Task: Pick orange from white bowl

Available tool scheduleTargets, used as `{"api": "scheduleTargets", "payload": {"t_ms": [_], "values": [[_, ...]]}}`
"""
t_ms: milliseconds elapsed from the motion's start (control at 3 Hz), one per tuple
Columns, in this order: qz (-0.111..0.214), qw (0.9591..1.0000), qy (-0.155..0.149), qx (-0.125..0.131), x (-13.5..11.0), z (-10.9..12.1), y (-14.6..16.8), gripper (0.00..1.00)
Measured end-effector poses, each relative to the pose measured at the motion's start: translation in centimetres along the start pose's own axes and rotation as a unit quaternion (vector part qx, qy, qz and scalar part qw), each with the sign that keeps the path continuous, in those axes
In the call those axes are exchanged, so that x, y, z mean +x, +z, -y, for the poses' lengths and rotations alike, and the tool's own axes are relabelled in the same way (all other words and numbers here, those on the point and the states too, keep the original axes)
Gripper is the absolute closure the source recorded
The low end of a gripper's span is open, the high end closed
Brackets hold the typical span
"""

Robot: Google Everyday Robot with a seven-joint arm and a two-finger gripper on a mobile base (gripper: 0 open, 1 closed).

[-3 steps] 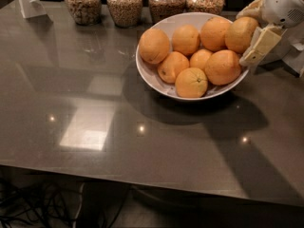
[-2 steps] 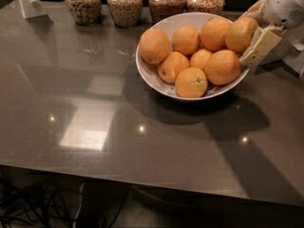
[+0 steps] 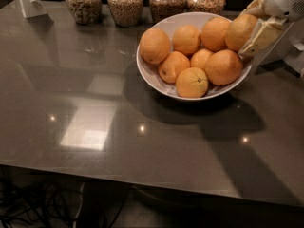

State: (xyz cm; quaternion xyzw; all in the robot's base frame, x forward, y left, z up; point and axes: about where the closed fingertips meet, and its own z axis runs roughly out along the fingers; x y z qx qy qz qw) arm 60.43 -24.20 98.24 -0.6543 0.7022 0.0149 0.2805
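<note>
A wide white bowl [image 3: 151,78] sits at the back right of the dark table and holds several oranges. The duller yellowish-tan orange [image 3: 237,31] lies at the bowl's right rim, a little above the others. My gripper [image 3: 247,32] reaches in from the upper right. Its cream fingers [image 3: 262,34] sit on either side of this orange and press against it. A smaller bright orange with a star-shaped stem mark [image 3: 192,82] lies at the bowl's front. A large round one [image 3: 154,46] lies at the left.
Several glass jars of grain [image 3: 125,4] stand in a row behind the bowl. A white stand [image 3: 29,2] is at the back left corner. The table's front edge [image 3: 142,177] runs across the lower part, with cables below it.
</note>
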Motion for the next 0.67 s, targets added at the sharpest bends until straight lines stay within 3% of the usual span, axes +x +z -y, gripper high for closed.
{"api": "scheduleTargets", "payload": {"t_ms": [333,667], "values": [[0.003,1.0000,-0.007,0.006,-0.8,-0.2,-1.3,1.00],[0.020,0.9997,-0.012,0.004,-2.2,-1.5,-3.3,1.00]]}}
